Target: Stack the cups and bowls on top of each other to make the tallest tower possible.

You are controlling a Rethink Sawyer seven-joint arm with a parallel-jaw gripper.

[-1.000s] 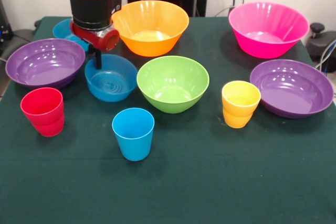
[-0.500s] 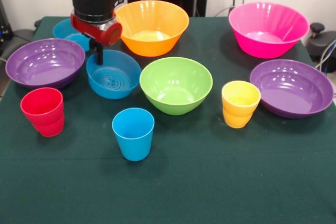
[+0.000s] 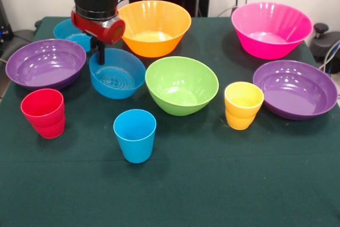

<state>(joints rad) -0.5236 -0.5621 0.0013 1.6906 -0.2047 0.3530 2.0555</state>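
Pinched at its left rim by the gripper (image 3: pixel 99 56), the blue bowl (image 3: pixel 117 74) has risen, nudging the green bowl (image 3: pixel 182 85) rightward; both tilt, mouths up.

Tool (image 3: pixel 100 57) lifted blue bowl (image 3: pixel 117 74), tilted; green bowl (image 3: pixel 182 85) nudged right.

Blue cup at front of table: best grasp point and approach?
Take the blue cup by its rim, coming straight down with one finger inside and one outside the wall. It stands upright, mouth open upward, with bare cloth all round. Its tapered body would likely slip from a side squeeze, so the top edge looks the safer hold.
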